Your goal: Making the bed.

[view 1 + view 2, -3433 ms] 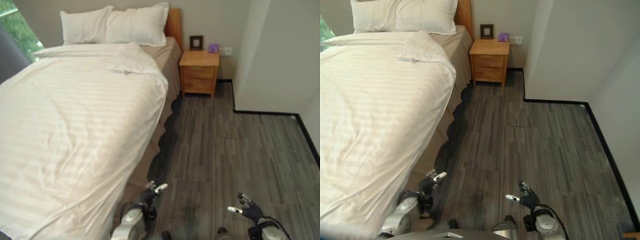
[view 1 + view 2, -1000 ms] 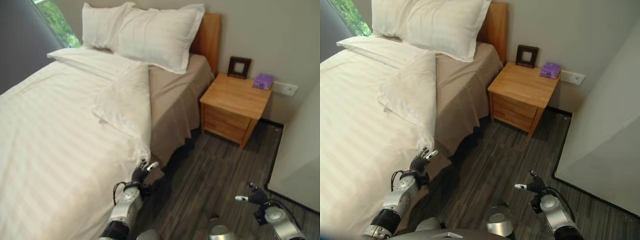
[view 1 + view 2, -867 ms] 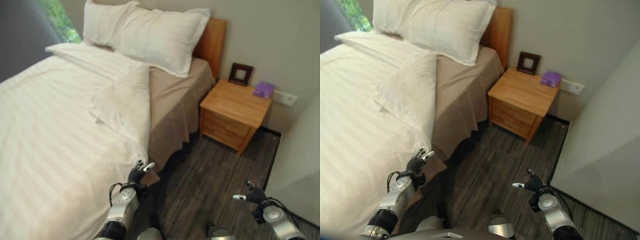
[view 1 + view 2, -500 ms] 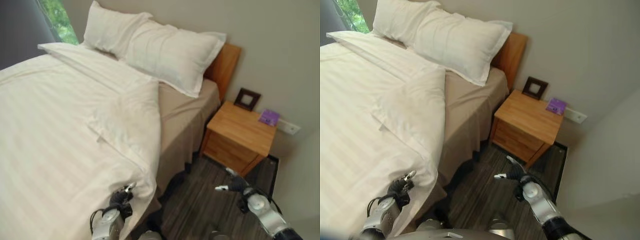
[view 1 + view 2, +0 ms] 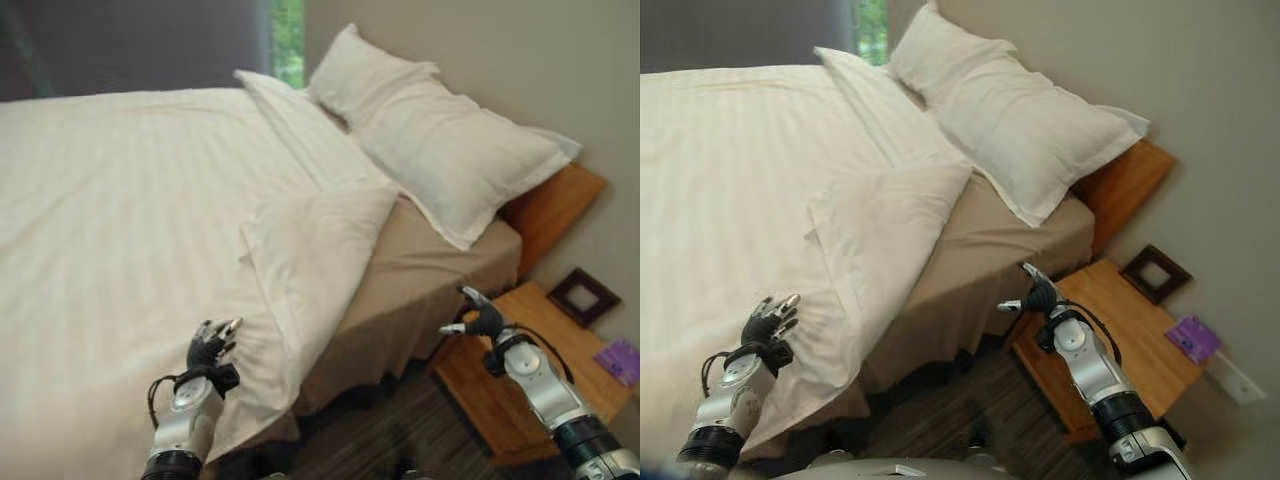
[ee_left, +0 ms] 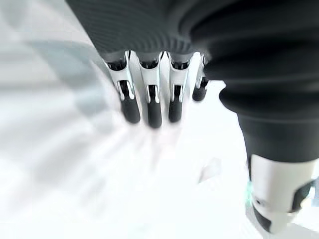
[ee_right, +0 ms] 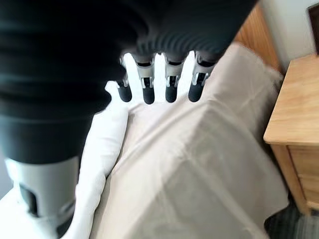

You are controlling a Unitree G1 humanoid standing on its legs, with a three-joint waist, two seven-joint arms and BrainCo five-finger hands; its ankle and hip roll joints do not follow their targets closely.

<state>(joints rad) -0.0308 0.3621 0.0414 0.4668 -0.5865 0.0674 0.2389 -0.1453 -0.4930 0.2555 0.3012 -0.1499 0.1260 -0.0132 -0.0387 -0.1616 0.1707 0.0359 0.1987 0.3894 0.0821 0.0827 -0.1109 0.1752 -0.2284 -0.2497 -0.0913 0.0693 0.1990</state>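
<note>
The bed's white striped duvet (image 5: 120,200) covers most of the mattress. Its near top corner is folded back in a crumpled flap (image 5: 320,245), baring the beige sheet (image 5: 430,285) below two white pillows (image 5: 450,155). My left hand (image 5: 210,350) hovers open just over the duvet's side edge, its straight fingers (image 6: 149,107) above white cloth and holding nothing. My right hand (image 5: 482,322) is open in the air beside the bed's head corner, its fingers (image 7: 169,89) pointing over the beige sheet (image 7: 199,169).
A wooden nightstand (image 5: 530,395) stands close under my right arm, with a dark picture frame (image 5: 580,297) and a purple box (image 5: 620,360) on it. The wooden headboard (image 5: 555,205) meets the wall. Dark plank floor (image 5: 940,420) runs along the bed's side.
The camera has swung toward the bed's head, shifting the whole picture. Only the right hand has risen: the left is now over the duvet's edge, the right level with the mattress corner.
</note>
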